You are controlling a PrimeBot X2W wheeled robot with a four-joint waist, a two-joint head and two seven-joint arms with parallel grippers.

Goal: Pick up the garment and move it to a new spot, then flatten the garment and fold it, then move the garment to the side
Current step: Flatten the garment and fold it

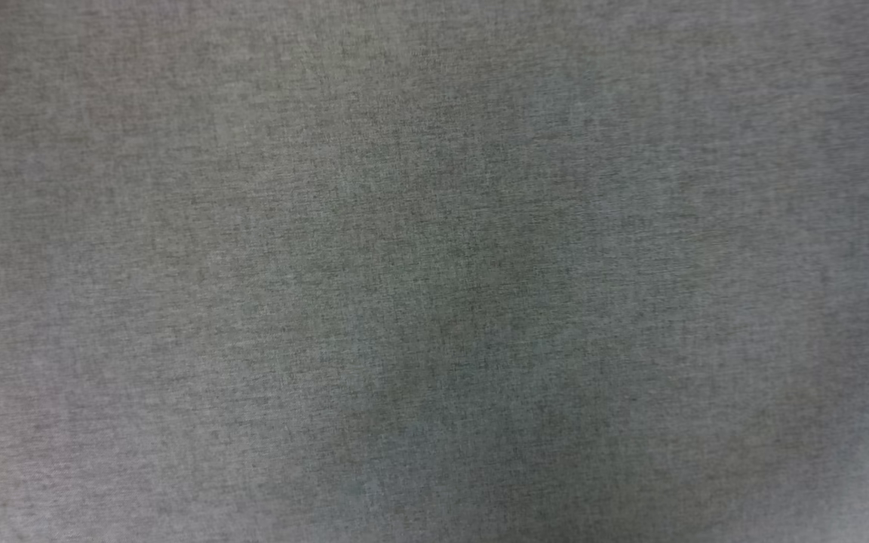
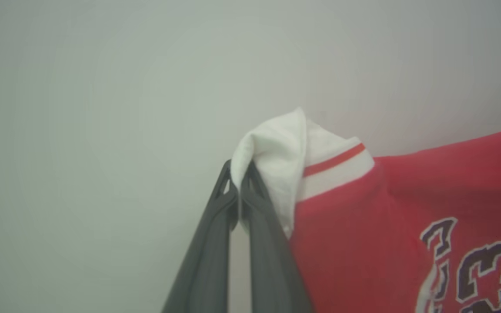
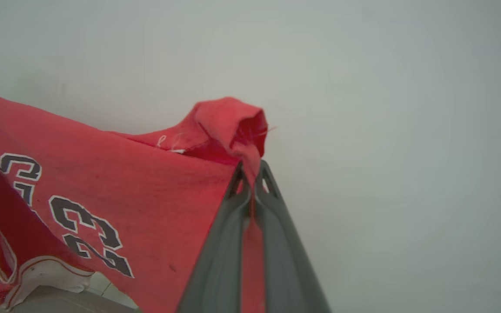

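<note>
The garment [image 2: 363, 226] hangs spread between both arms before a plain pale wall [image 2: 102, 108], with the left gripper [image 2: 238, 171] pinched tight on its white sleeve end and the right gripper [image 3: 252, 176] clamped on a bunched red corner, while the head camera looks down on grey woven cloth [image 1: 434, 271].
</note>
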